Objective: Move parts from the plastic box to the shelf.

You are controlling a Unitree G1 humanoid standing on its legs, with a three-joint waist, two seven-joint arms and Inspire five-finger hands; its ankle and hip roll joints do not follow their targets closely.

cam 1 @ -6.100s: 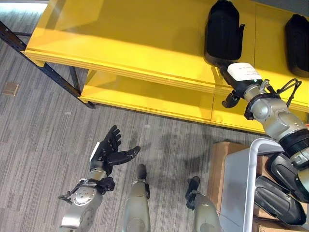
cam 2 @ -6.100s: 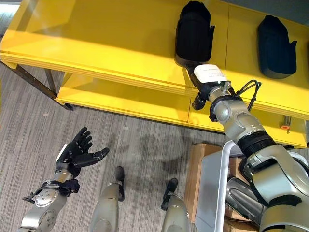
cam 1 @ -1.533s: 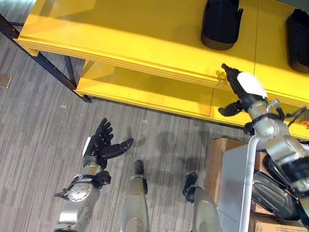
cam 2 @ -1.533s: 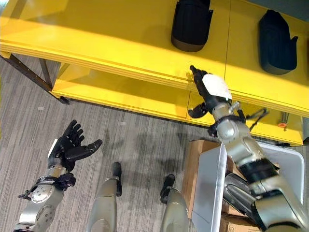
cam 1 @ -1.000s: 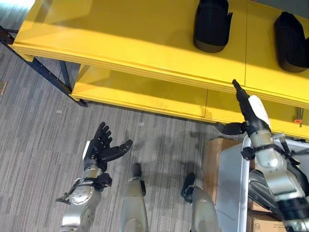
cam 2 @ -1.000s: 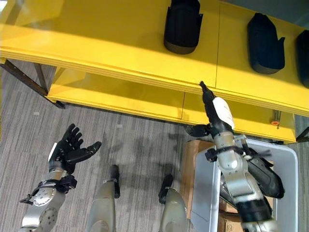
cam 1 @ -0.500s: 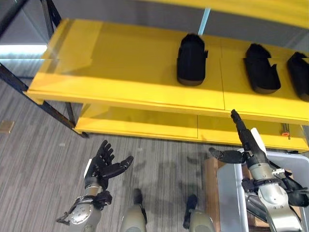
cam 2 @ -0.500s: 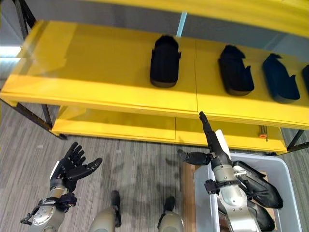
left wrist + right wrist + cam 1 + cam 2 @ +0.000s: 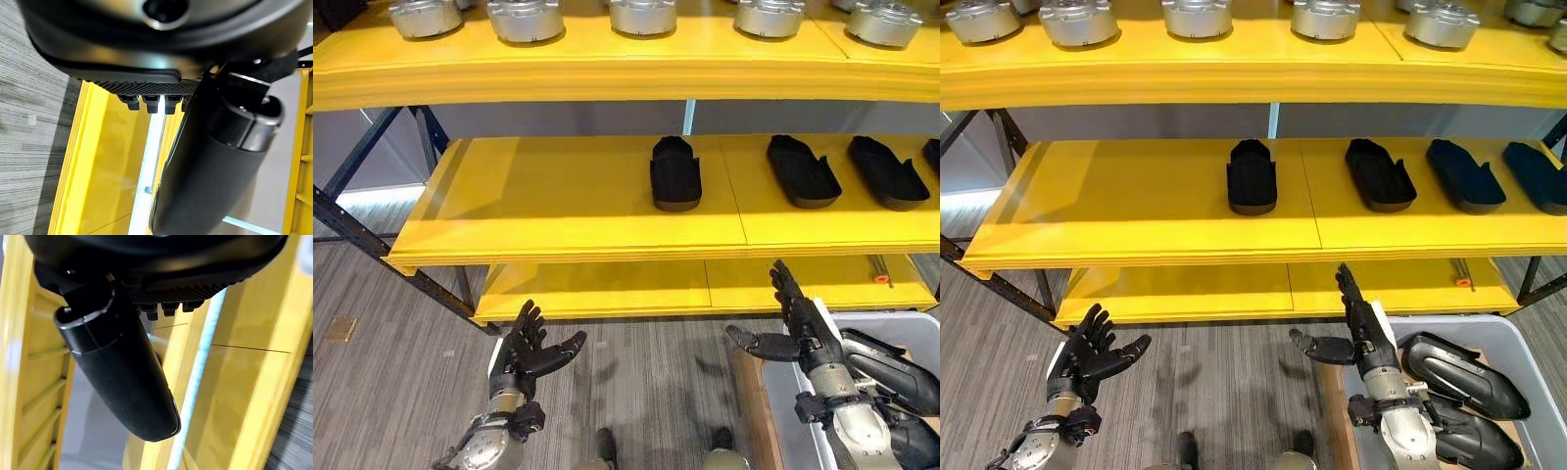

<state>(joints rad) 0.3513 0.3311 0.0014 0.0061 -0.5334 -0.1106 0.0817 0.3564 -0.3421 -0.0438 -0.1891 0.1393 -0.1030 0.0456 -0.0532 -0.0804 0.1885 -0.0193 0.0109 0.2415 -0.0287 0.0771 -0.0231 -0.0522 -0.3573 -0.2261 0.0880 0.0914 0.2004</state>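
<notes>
Both hands empty, fingers spread.
Right hand (image 9: 1363,338) above plastic box (image 9: 1518,345) w/ black parts (image 9: 1464,370); left hand (image 9: 530,351) idle. Shelf (image 9: 568,211) holds others. Risk: curved part slips from a loose grasp.

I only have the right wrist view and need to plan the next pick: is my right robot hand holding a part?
Observer: No, the right robot hand is open and empty, above the plastic box.
Operator: Any parts left in the box?
Observer: Yes, black parts lie inside it.
Operator: And the shelf?
Observer: Black parts stand in a row on the middle shelf, the leftmost part near its centre.
Operator: The left robot hand?
Observer: The left robot hand is open, empty, above the floor.
</notes>
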